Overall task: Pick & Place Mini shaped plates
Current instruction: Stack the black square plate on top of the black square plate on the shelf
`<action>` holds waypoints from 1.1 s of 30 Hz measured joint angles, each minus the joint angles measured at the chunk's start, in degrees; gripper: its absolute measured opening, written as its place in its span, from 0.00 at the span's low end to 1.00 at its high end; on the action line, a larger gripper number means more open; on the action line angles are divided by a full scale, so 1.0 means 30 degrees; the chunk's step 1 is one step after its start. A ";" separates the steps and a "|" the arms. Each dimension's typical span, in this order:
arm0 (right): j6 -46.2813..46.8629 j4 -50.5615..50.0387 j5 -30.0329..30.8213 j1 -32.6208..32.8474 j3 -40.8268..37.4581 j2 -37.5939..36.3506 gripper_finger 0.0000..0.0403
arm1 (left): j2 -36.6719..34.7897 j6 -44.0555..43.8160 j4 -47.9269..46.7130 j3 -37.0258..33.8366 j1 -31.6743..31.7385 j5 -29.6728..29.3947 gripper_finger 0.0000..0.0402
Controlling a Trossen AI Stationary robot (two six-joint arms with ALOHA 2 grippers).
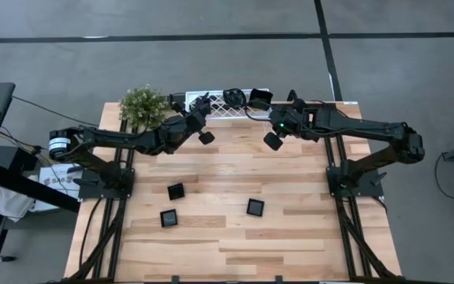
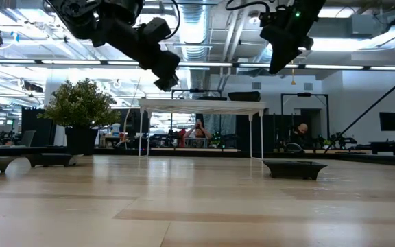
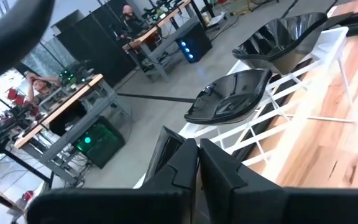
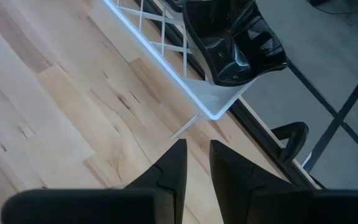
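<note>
Glossy black mini shaped plates (image 1: 254, 207) lie flat on the pale plank desk (image 1: 235, 252); others sit on the white lattice rack (image 1: 219, 109) at its far edge. The left gripper (image 1: 206, 118) hovers pinched shut on a black plate, the right gripper (image 1: 273, 140) narrowly parted and empty.

— What do we see besides the job itself?
— We see a pale wooden worktop (image 1: 290, 237), a small potted plant (image 1: 143, 105) at its far left corner, and a white lattice rack (image 1: 231, 109) along the far edge beside it.
— And beyond?
— We see a person (image 2: 199, 130) among desks in the room behind.
</note>
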 joint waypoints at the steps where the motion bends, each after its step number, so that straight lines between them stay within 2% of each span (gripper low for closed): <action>1: 0.0000 -0.0007 0.0000 -0.0002 0.0000 -0.0002 0.16 | 0.0000 -0.0211 0.0007 0.0000 0.0000 -0.0073 0.04; 8: 0.0013 -0.0024 0.0000 -0.0002 0.0000 -0.0001 0.16 | 0.0000 -0.3456 -0.0053 0.0000 0.0093 -0.1439 0.03; 14: 0.0188 -0.0017 -0.0015 0.0005 0.0000 0.0002 0.16 | 0.0000 -0.3955 -0.0622 0.0000 0.0091 -0.3331 0.03; 23: 0.0204 0.0081 -0.0015 -0.0002 0.0000 -0.0002 0.16 | 0.0007 -0.4452 -0.1007 -0.0001 0.0079 -0.3339 0.03; 28: 0.0204 0.0085 -0.0015 0.0005 0.0000 -0.0002 0.16 | 0.0007 -0.5266 -0.0857 0.0000 0.0080 -0.1927 0.03; 33: 0.0204 0.0085 -0.0015 0.0005 0.0000 0.0002 0.16 | 0.0007 -0.5312 -0.0846 0.0000 0.0160 -0.2198 0.03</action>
